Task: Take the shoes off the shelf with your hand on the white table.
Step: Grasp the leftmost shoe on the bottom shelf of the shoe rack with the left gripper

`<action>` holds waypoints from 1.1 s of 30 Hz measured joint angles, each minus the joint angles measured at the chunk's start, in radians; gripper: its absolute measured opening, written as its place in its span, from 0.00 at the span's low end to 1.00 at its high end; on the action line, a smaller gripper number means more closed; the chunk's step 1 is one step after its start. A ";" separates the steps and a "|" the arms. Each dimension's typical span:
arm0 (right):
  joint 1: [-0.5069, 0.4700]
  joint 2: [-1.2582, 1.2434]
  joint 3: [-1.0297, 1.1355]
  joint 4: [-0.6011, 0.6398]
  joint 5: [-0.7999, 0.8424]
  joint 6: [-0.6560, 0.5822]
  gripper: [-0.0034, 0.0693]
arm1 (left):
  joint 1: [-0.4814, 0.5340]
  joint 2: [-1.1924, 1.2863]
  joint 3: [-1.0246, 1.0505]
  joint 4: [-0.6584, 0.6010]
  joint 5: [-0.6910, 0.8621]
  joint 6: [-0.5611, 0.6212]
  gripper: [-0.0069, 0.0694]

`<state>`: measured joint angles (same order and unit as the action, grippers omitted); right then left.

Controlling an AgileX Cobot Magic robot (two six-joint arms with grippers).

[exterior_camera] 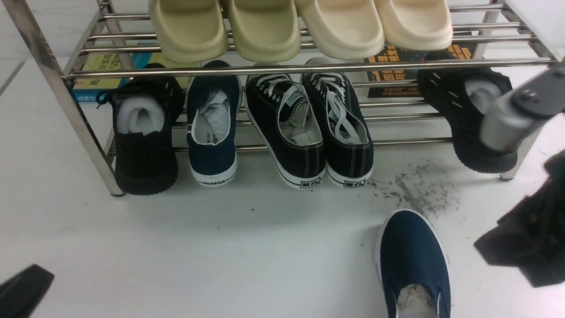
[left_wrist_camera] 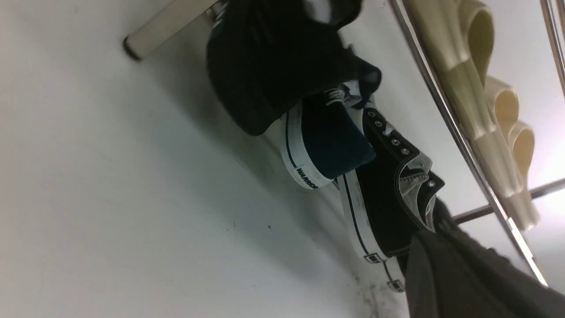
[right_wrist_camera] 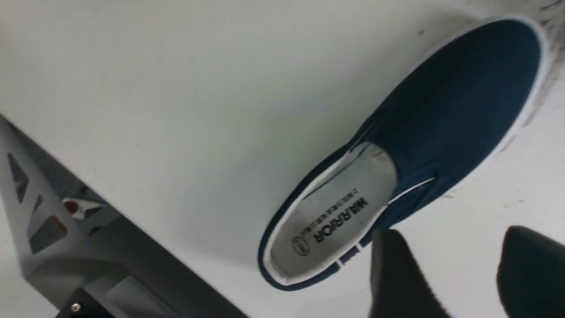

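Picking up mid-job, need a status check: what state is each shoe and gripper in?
Near navy slip-on: flat on the white table, off the shelf, ungripped.
Far navy slip-on: on the shelf's lower tier, heel outward, paper inside.
Black lace-up sneakers: lower tier, laced.
Black knit shoes: lower tier, one at each end, stuffed.
Beige slippers: top tier.
Right gripper: open, empty, beside the near slip-on.
Left gripper: shut, empty.

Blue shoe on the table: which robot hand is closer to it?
Right. The right gripper hangs just beside the shoe, jaws open; the left gripper is far across the table.
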<state>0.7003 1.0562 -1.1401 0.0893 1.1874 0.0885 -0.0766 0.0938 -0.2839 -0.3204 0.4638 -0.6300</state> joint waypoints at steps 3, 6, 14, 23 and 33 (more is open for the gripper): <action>0.000 -0.050 -0.002 -0.045 -0.003 0.000 0.27 | 0.000 0.214 -0.212 0.083 0.239 0.070 0.09; 0.000 -0.067 -0.002 -0.062 -0.012 0.000 0.15 | 0.000 0.452 -0.420 0.150 0.476 0.168 0.09; 0.000 -0.068 -0.002 -0.071 -0.015 0.000 0.05 | -0.020 0.944 -0.758 -0.053 0.705 0.551 0.09; 0.000 -0.068 -0.002 -0.102 0.003 0.000 0.05 | -0.384 1.311 -1.004 0.203 0.593 0.322 0.16; 0.000 -0.068 -0.002 -0.105 -0.001 0.000 0.07 | -0.593 1.543 -1.162 0.712 0.539 -0.054 0.51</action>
<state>0.7003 0.9886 -1.1424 -0.0157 1.1867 0.0885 -0.6695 1.6368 -1.4463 0.3918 1.0030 -0.6840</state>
